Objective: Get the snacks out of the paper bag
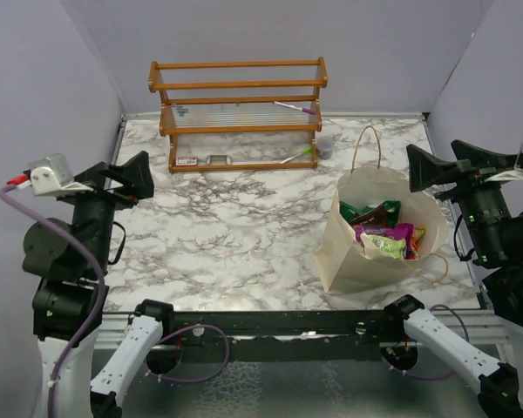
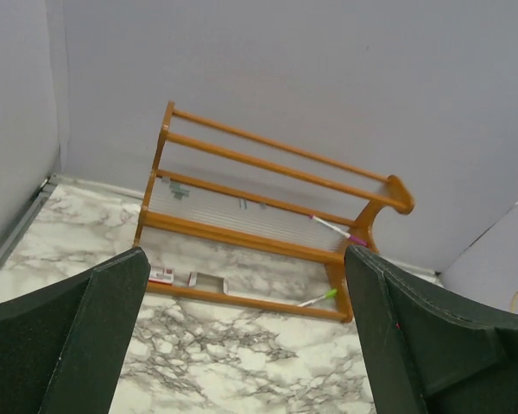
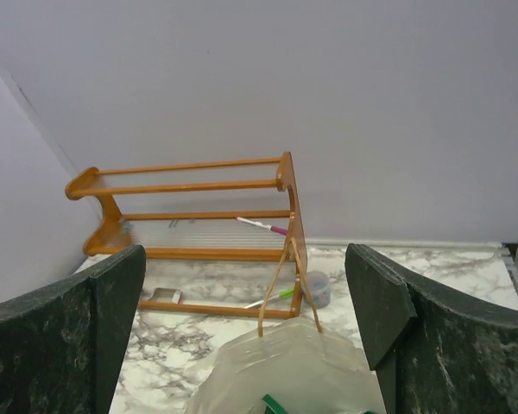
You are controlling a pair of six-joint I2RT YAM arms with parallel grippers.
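bag: paper bag (image 1: 347,254) upright on desk (image 1: 235,235)
snacks (image 1: 385,235): I see a pile inside, lower ones hidden (can't count)
hands: left hand (image 1: 136,178), right hand (image 1: 425,179) both released, empty

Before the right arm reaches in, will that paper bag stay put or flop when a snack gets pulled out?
Probably floppy: the paper bag has thin, creased walls. Likely light, holding only small foil snacks, so tugging one could drag or tip it. The marble-look table looks smooth, so it may slide.
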